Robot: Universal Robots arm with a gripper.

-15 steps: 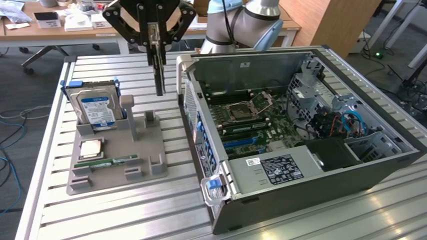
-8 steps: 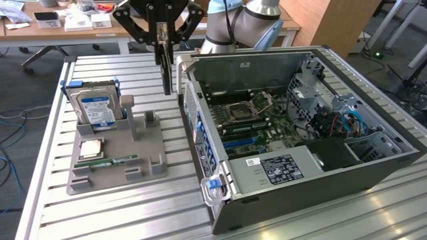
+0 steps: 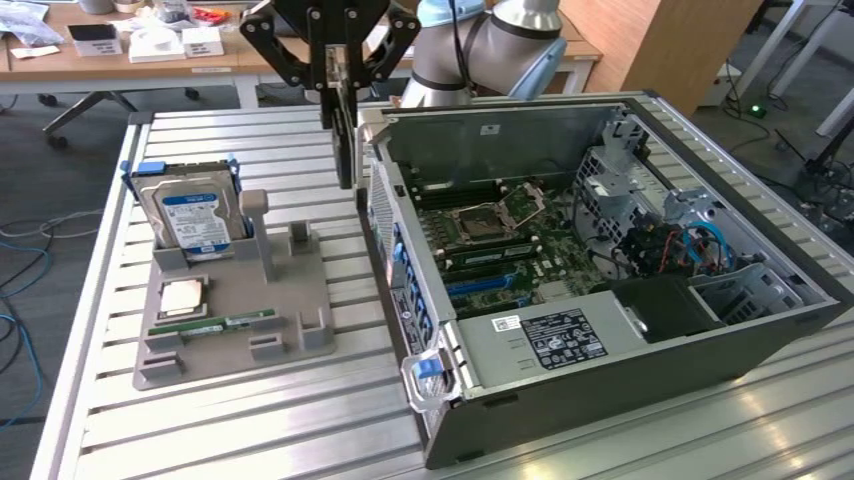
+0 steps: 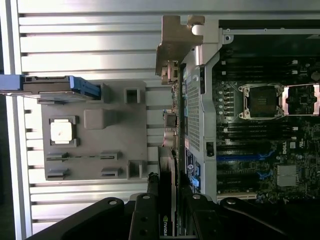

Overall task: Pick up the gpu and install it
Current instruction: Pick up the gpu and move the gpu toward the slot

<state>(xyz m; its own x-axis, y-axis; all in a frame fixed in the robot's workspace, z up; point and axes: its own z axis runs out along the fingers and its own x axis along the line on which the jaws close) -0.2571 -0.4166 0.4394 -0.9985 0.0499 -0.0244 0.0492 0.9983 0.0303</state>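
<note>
Slatted metal table (image 3: 240, 420), lab desks behind. Gripper (image 3: 342, 80) hangs over the gap between grey parts tray (image 3: 227, 330) and open computer case (image 3: 601, 330). Fingers (image 4: 144, 210) are clamped on the gpu (image 3: 348, 140), which dangles edge-on, clear of the table, with its pale bracket at the end away from the fingers. Judged light and stiff but fragile: thin board, exposed components. Best held by the flat faces near one end, as now, keeping off the connector edge.

We see a black linkage gripper (image 3: 343, 88), a silver-grey arm (image 3: 514, 35) with pale blue caps (image 3: 437, 12), and a black cable (image 3: 462, 45).
</note>
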